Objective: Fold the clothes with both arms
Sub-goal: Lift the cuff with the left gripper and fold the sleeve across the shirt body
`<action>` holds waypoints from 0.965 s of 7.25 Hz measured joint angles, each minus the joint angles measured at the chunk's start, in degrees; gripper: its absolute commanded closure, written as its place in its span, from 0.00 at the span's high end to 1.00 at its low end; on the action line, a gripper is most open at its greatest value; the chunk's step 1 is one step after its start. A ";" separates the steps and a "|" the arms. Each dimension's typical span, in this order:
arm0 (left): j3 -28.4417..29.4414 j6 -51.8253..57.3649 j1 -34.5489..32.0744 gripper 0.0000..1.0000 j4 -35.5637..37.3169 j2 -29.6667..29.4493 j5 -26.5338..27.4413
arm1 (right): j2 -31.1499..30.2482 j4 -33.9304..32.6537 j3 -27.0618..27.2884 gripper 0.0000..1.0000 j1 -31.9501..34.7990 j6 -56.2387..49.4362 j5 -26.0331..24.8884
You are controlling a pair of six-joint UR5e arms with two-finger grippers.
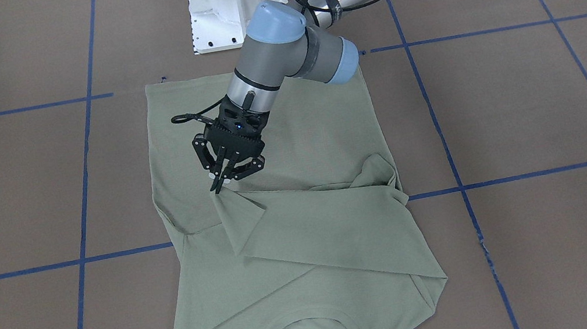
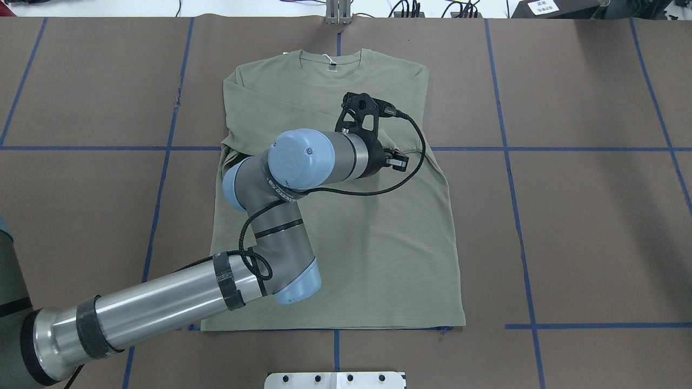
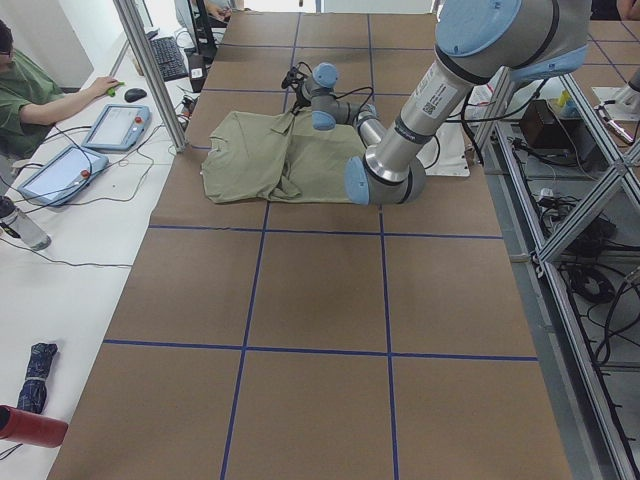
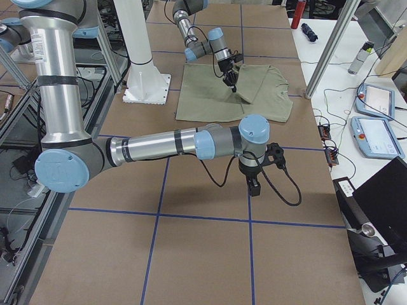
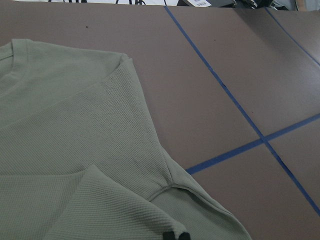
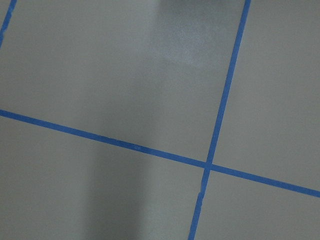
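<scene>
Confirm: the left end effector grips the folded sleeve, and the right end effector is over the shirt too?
No. The right end effector hangs over bare table, off the shirt, per the exterior right view. The left end effector does grip the sleeve.

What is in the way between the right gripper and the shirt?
Nothing visible. The right gripper hangs over the table, apart from the shirt; only table lies between. The left gripper pinches a sleeve.
</scene>
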 measured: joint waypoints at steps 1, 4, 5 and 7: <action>0.36 1.31 0.57 0.17 -0.34 -0.09 0.06 | 0.00 0.00 0.06 1.00 0.09 0.03 -0.01; 0.54 2.86 1.65 1.00 -4.21 0.09 0.01 | 0.08 0.00 0.22 1.00 0.17 0.30 0.12; 0.47 1.16 1.64 1.00 -5.61 0.41 -0.03 | 0.23 0.60 0.37 1.00 0.15 0.43 0.33; -0.25 -0.30 -0.87 1.00 -2.18 1.13 -2.49 | 1.00 4.61 0.10 0.98 -0.25 1.04 0.59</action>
